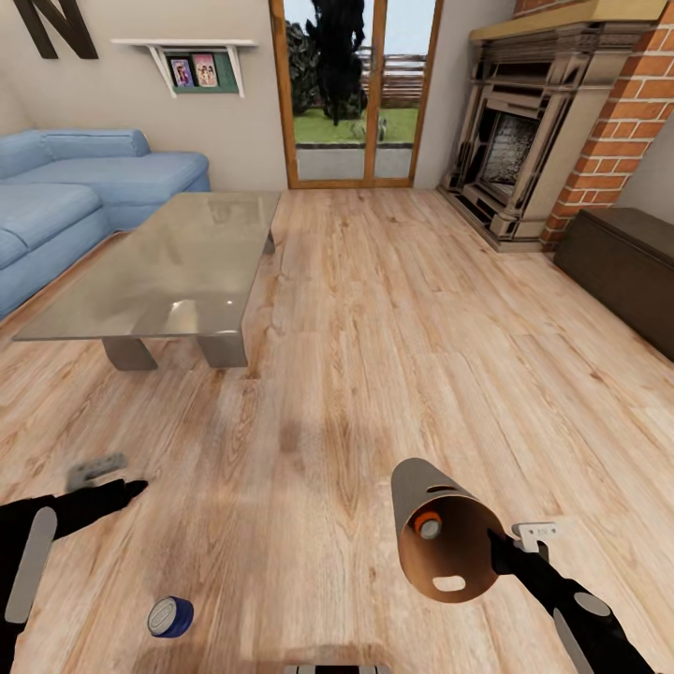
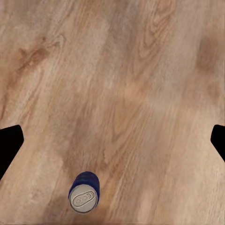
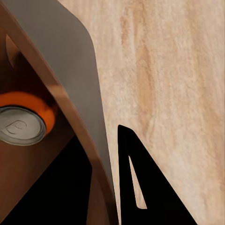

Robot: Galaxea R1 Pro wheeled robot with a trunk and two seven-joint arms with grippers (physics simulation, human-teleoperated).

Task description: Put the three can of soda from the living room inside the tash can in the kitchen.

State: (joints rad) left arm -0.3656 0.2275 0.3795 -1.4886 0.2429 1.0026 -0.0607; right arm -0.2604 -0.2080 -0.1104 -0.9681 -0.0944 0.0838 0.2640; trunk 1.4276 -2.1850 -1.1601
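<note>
Progress is judged partial. One orange can (image 1: 429,525) is seen inside the trash can (image 1: 412,487), which is pinched at its rim by the right gripper (image 1: 498,548) and held tilted above the floor (image 1: 374,328). A blue can (image 1: 170,617) stands on the floor beneath the spread left gripper (image 1: 131,488). Collection and kitchen delivery are left.

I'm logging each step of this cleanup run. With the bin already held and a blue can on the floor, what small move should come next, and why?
Probably lower the left gripper onto the dark blue can. That can stands upright on the wood floor just below the open, empty gripper, while the right gripper grips the rim of the tilted trash can, where one orange can shows inside.
</note>
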